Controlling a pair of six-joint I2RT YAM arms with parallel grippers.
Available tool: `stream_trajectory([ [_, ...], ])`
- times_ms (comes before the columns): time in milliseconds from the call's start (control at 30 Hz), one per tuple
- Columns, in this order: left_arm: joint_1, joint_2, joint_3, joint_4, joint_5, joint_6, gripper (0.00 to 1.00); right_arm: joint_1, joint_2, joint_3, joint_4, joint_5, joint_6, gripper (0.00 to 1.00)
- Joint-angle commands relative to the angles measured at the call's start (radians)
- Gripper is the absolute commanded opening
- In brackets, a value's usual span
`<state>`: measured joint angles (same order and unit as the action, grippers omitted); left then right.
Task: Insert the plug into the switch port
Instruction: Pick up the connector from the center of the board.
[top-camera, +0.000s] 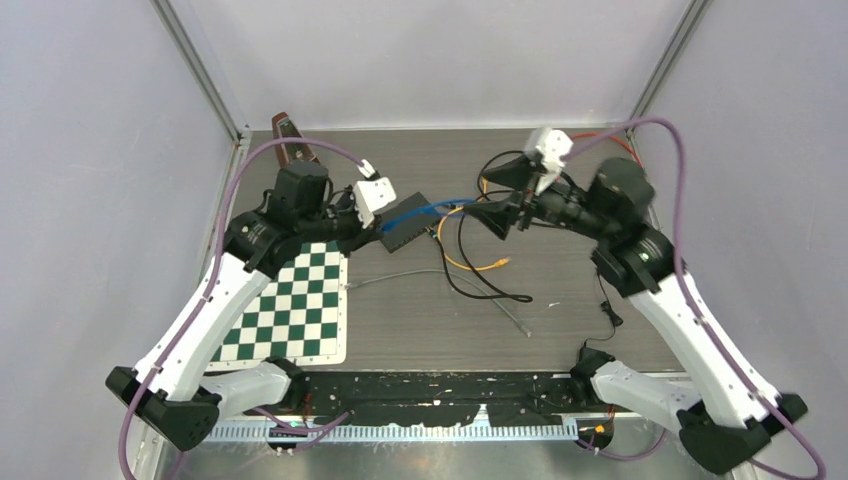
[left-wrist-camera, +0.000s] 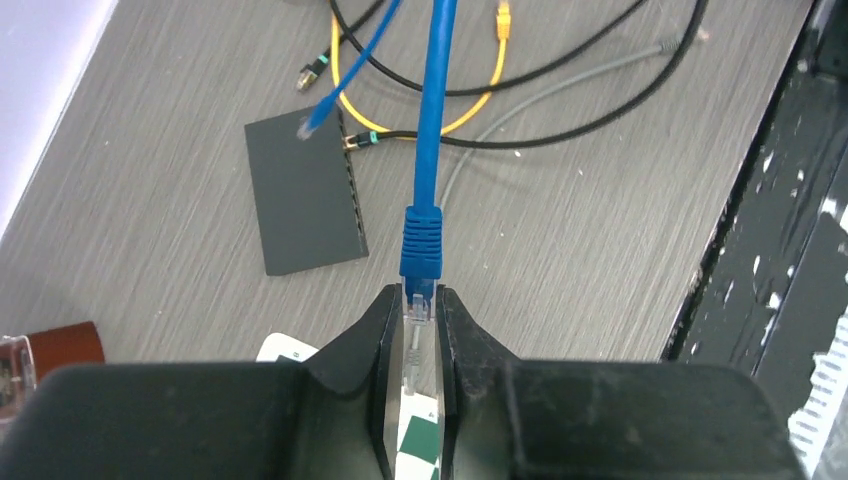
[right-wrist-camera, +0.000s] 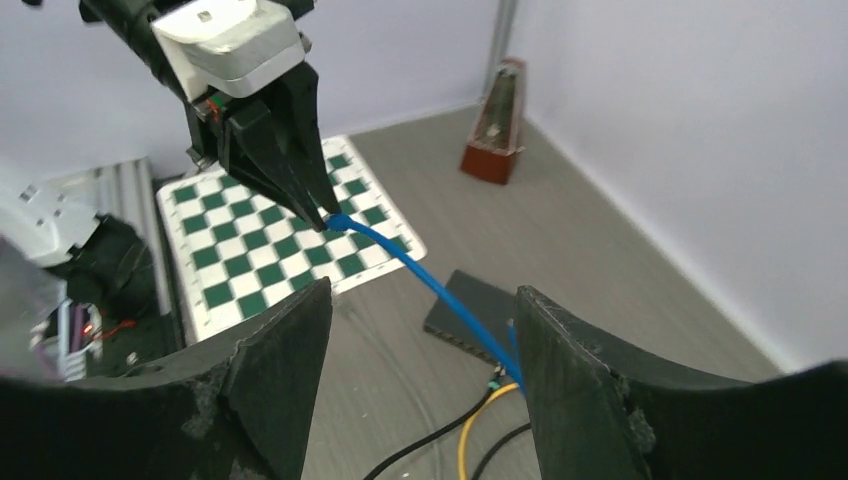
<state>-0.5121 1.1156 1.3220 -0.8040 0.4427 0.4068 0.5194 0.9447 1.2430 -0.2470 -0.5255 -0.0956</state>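
The plug (left-wrist-camera: 421, 265), pinched lengthwise in the nearly closed left gripper (left-wrist-camera: 418, 300), trails its cable (left-wrist-camera: 432, 120) straight outward; right gripper (right-wrist-camera: 422, 295) stands wide open, holding nothing.

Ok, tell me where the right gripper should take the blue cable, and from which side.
Probably the ribbed boot just behind the clear plug tip, which the left gripper pinches. The boot looks thick and blocky, unlike the thin cable. Come from the cable side, opposite that gripper; the open right gripper does not yet straddle the cable there.
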Motion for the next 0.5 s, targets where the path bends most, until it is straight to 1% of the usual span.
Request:
stream_trajectory([
  [0,-0.063,0.027,0.062,-0.130,-0.059,0.167,0.00,0.017,0.106,-0.009,0.073,-0.215,-0.010,0.72],
  [67,-0.082,0.035,0.057,-0.135,-0.090,0.173,0.00,0.043,0.126,-0.058,0.152,-0.261,-0.087,0.71],
  [100,-0.091,0.037,0.050,-0.134,-0.120,0.173,0.00,0.053,0.128,-0.110,0.238,-0.294,-0.144,0.71],
  [133,-0.097,0.038,0.041,-0.136,-0.128,0.176,0.00,0.076,0.127,-0.142,0.287,-0.299,-0.168,0.71],
  [167,-0.102,0.039,0.034,-0.140,-0.139,0.181,0.00,0.085,0.129,-0.198,0.380,-0.299,-0.209,0.71],
  [233,-0.111,0.042,0.025,-0.140,-0.159,0.181,0.00,0.104,0.162,-0.231,0.450,-0.291,-0.245,0.71],
  [367,-0.129,0.048,0.023,-0.140,-0.175,0.175,0.00,0.117,0.272,-0.196,0.451,-0.351,-0.277,0.64],
  [467,-0.141,0.050,0.015,-0.139,-0.185,0.176,0.00,0.172,0.317,-0.208,0.471,-0.322,-0.323,0.61],
])
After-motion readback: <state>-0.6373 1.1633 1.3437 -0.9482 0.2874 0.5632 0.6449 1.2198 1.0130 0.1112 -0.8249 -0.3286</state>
